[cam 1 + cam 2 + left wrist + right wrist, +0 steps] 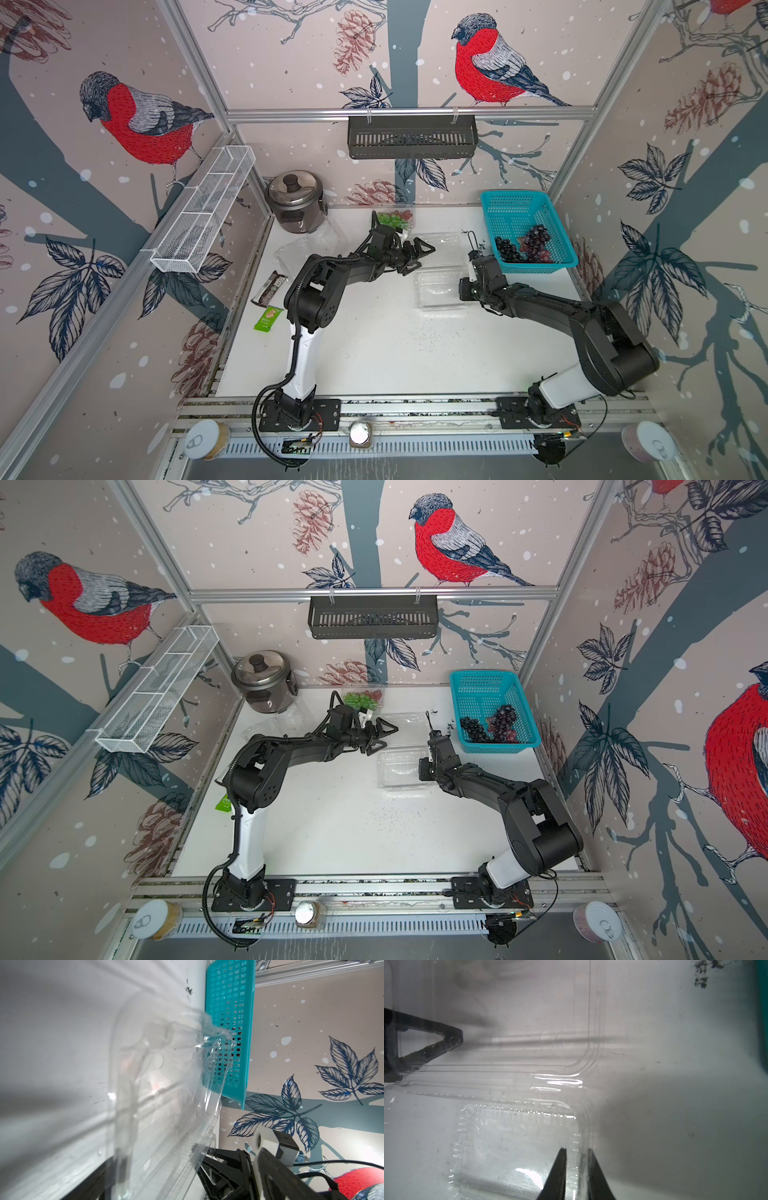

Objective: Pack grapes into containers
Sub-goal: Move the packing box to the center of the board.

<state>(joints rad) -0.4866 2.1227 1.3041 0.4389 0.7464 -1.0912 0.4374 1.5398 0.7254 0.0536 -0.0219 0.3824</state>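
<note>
A clear container (440, 289) lies open mid-table, its lid (444, 241) hinged toward the back. My right gripper (576, 1150) is closed narrowly across the side wall of the container (519, 1142), one finger inside and one outside. My left gripper (419, 257) stands open at the lid, and the clear lid (166, 1084) passes between its jaws. Dark grapes (509, 249) and reddish-purple grapes (538, 241) lie in the turquoise basket (515, 208). Green and red grapes (395, 218) sit in another clear container at the back. A further clear container (299, 249) lies near the cooker.
A steel rice cooker (296, 203) stands at the back left. Two snack packets (270, 289) (268, 319) lie by the left arm. A black rack (411, 137) hangs on the back rail and a white wire rack (203, 208) on the left wall. Dark crumbs speckle the table.
</note>
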